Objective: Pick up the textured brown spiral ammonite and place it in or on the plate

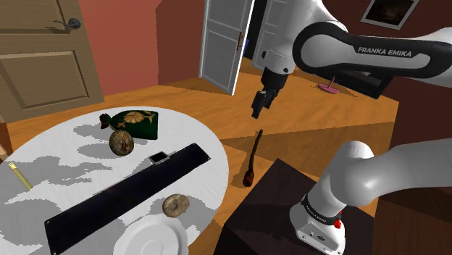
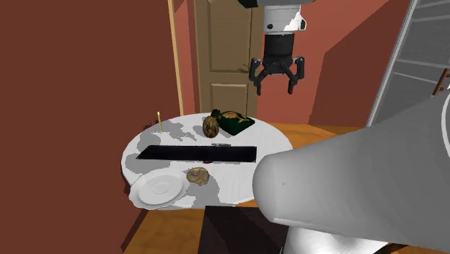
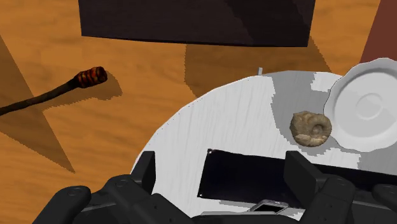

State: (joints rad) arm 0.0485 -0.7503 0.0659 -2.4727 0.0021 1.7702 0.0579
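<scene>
1. On the round white surface, near its edge: brown spiral ammonite, ridged, lying just beside the rim of the plate, at the plate's 1 o'clock in the shoulder view.
2. Plate: white, round, with nothing on it, at the surface's rim.
3. Black mat: long strip across the surface. The ammonite lies at 4 o'clock from its middle, just off its edge.
4. Gripper: black, fingers spread wide, holding nothing. It hangs in the air off the surface, well apart from the ammonite, at the ammonite's 1 o'clock in the shoulder view.
5. Patterned egg and green pouch: far side of the mat, about 11 o'clock from the ammonite.
6. Yellow pencil: far from the plate.
7. Dark stick: red-banded head, on the wooden floor beside the surface.
</scene>
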